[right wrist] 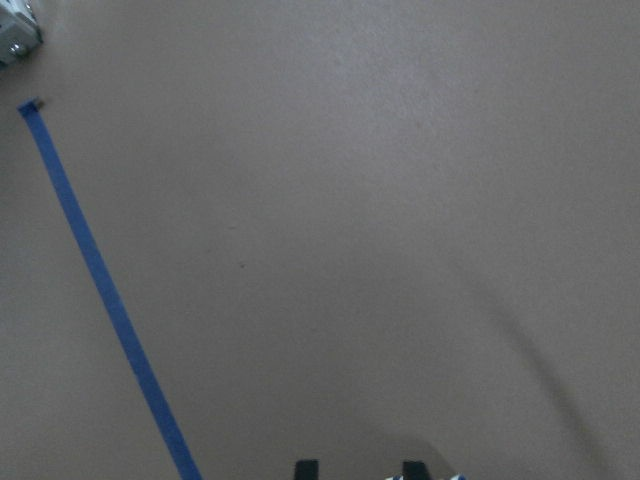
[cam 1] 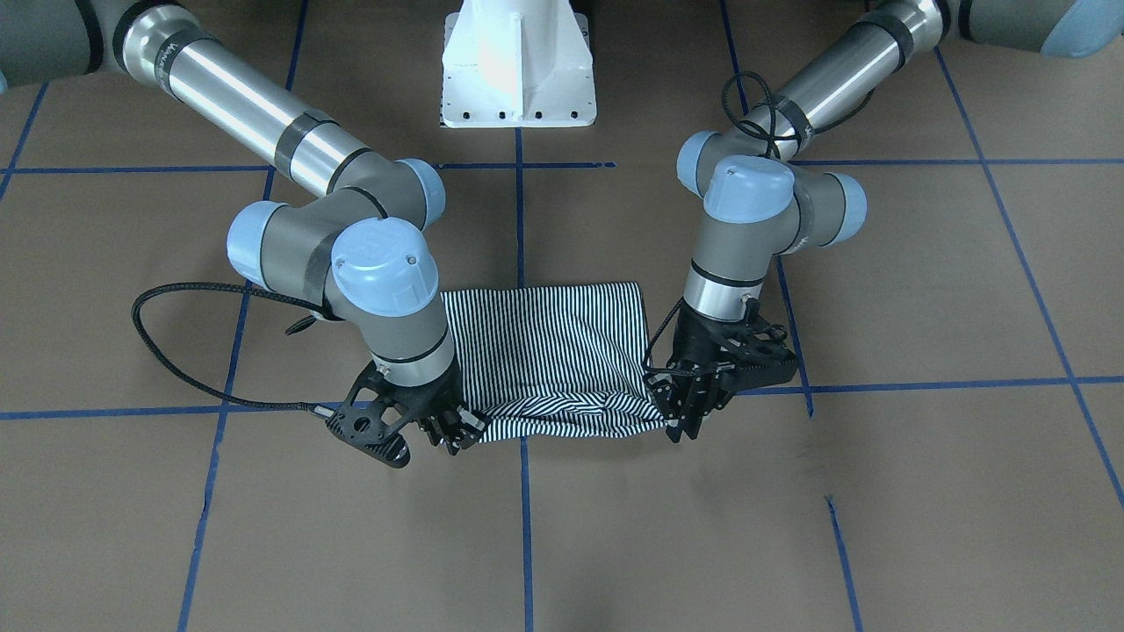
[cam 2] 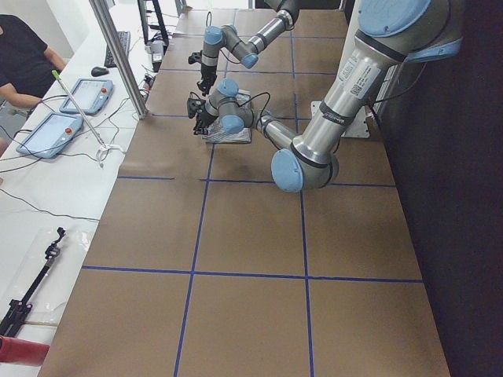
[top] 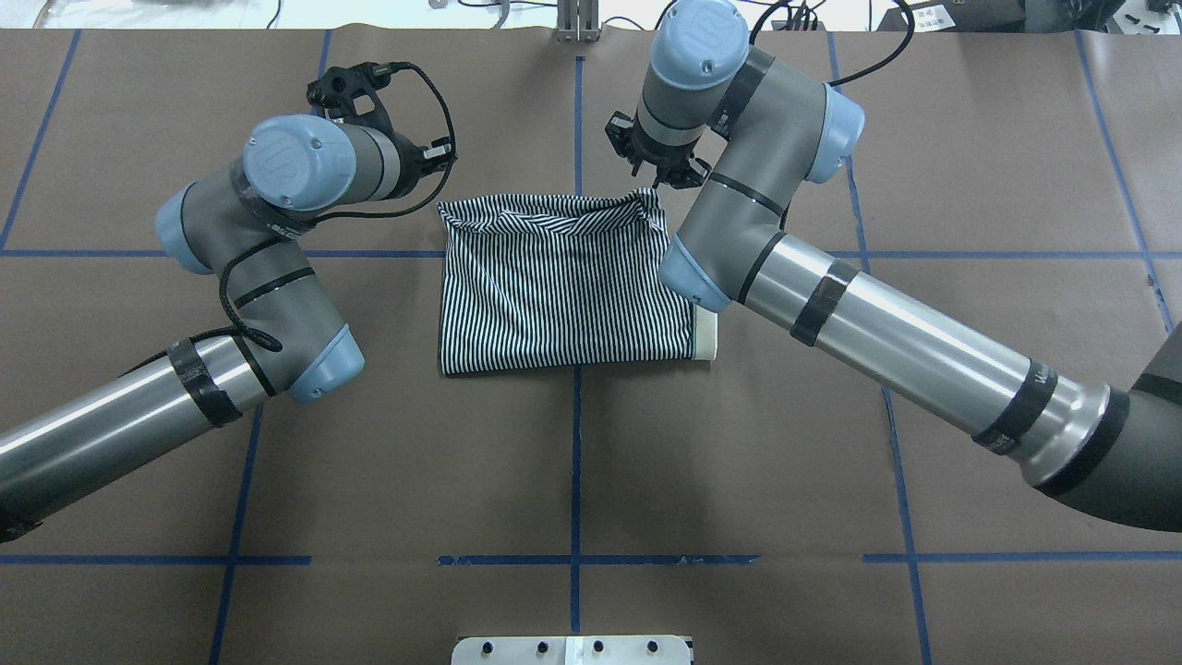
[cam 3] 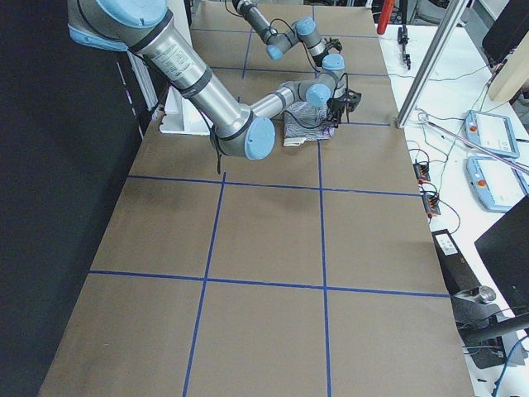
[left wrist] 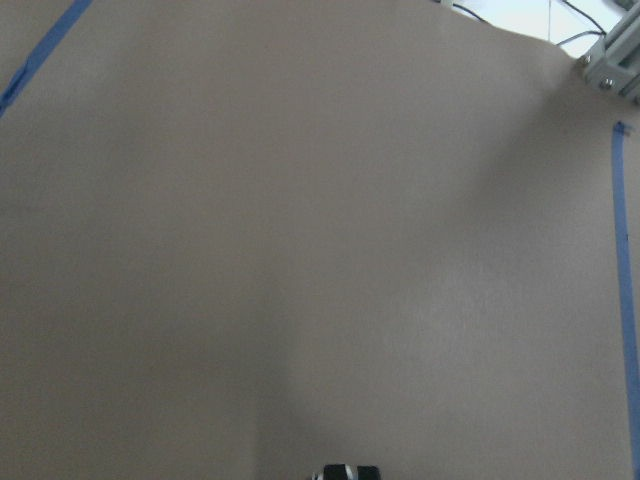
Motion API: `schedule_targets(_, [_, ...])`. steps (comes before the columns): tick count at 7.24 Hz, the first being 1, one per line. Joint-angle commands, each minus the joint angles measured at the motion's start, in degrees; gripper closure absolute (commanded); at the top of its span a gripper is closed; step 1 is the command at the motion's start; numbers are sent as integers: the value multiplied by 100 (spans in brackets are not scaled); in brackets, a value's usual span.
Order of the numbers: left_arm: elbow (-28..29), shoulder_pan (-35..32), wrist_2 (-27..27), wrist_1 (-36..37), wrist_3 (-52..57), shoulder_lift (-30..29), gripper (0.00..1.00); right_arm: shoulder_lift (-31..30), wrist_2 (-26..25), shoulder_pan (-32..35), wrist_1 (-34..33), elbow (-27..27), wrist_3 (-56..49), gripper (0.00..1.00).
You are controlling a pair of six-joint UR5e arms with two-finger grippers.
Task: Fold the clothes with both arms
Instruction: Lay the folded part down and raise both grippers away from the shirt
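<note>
Wrist views: left gripper (left wrist: 345, 472) and right gripper (right wrist: 360, 472) cut off by bottom edge, only tips show.
Overhead: left gripper mostly in view beyond left arm (top: 305, 175). Polo shirt (top: 554, 286) collar (top: 705, 336) largely under right arm (top: 739, 240).
Side views: shirt too small for detail.

Surface (cam 1: 922, 491): brown, under left pincer (cam 1: 691, 420) and right pincer (cam 1: 454, 432).
Tape lines (cam 1: 525, 527): blue grid beneath them.
Base (cam 1: 518, 66): white, behind both pincers.
</note>
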Motion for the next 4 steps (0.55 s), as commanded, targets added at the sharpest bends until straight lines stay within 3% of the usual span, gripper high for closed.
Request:
schedule_targets(1, [-360,-85,-311,-158,-109,50,48,82,379,229,53,-48,-98,0])
schedule_targets(2, [-440,28,-356,-10,-476,24,79,4,381,168,44,117,-90,0])
schedule_targets(3, [-511,125,-444,470,-515,-46,100,-206,381,89,44,432,-90,0])
schedule_targets(4, [-442,230,-697,988,-428,-342,100,-504,407,89,9,922,-98,0])
